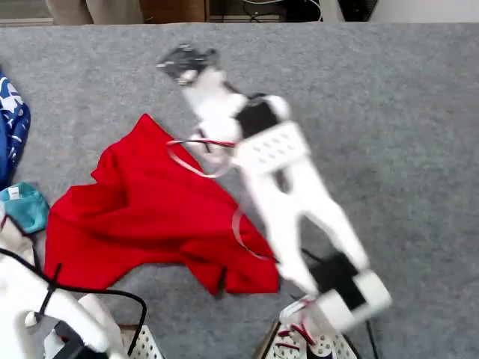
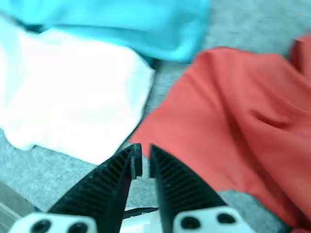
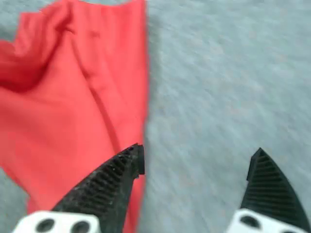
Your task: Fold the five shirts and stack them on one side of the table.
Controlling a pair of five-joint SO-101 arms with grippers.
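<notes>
As the red shirt [image 1: 150, 213] is the biggest thing on the grey table cover [image 1: 397, 112], we place everything off it. It lies unfolded and creased, one corner pointing away from the arms' bases.

Far to its left, at the table edge, is a blue patterned shirt [image 1: 11, 123], bunched. Just left of the red shirt is a teal shirt [image 1: 26, 206], also bunched. By the red shirt's near-left corner stands the left arm [image 1: 26, 299], with a black cable [image 1: 90, 288] looped across it.

In the left wrist view, the left gripper [image 2: 142, 162] hangs over bare cover just beside the red shirt [image 2: 233, 126]. Its jaws are together but for a sliver, nothing between them. Beyond it a white shirt [image 2: 73, 102] lies near the red shirt's edge, a strip of cover between them. The teal shirt [image 2: 121, 24] meets the white one's far side; we cannot tell which overlaps.

The right arm [image 1: 284, 194] stretches alongside the red shirt's right edge, and a thin red-and-white cable [image 1: 196, 166] loops off it over the cloth. The right gripper [image 1: 183, 63] hangs over the red shirt's right edge. In the right wrist view, the right gripper [image 3: 199, 162] has its jaws wide apart and empty. One jaw is over the red shirt's [image 3: 73, 107] edge, the other over bare cover [image 3: 223, 73]. It does not touch the cloth.
</notes>
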